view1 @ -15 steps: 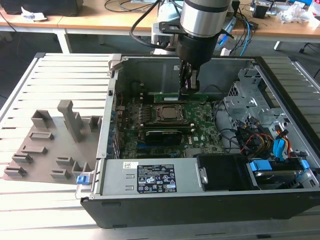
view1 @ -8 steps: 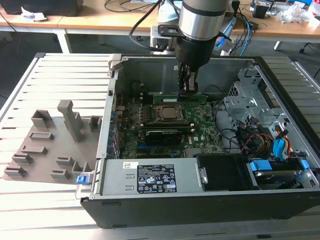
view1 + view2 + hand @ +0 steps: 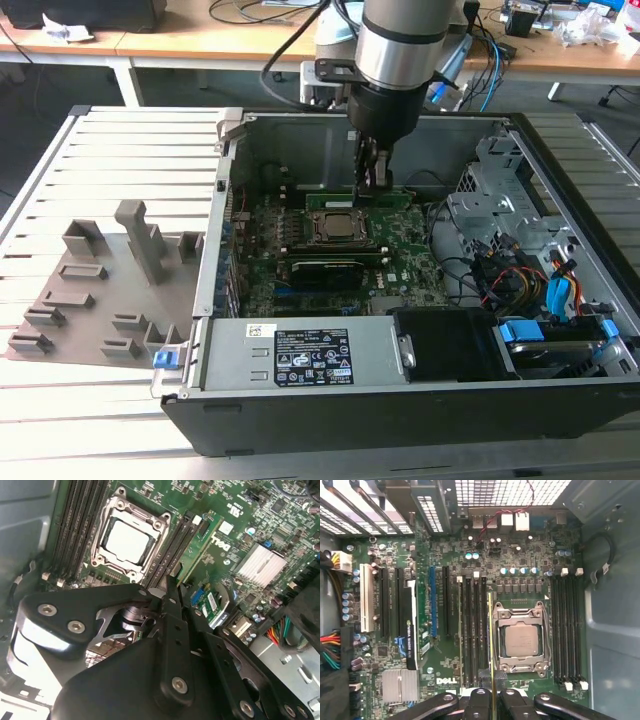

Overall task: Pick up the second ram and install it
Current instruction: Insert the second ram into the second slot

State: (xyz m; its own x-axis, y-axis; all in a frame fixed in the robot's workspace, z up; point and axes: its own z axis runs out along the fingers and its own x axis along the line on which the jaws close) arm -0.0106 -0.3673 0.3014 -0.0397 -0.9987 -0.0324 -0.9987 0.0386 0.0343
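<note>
My gripper (image 3: 372,178) reaches down into the open computer case (image 3: 560,170) and is shut on the second ram (image 3: 360,197), a thin green stick. In the exterior view the stick lies level just behind the processor socket (image 3: 340,227). The first wrist view shows the ram (image 3: 490,630) edge-on, a thin line beside the socket (image 3: 521,640), over the black memory slot closest to it, with my gripper (image 3: 490,679) pinching its near end. In the second wrist view the ram (image 3: 201,544) runs along the slots (image 3: 172,550) ahead of the gripper (image 3: 167,587). Whether it touches the slot I cannot tell.
A black expansion card (image 3: 325,268) (image 3: 411,625) stands on the board in front of the socket. More memory slots (image 3: 566,630) lie on the socket's other side. A grey fixture tray (image 3: 100,290) sits outside the case at the exterior view's left. Drive cage (image 3: 500,200) and cables (image 3: 540,290) fill the right.
</note>
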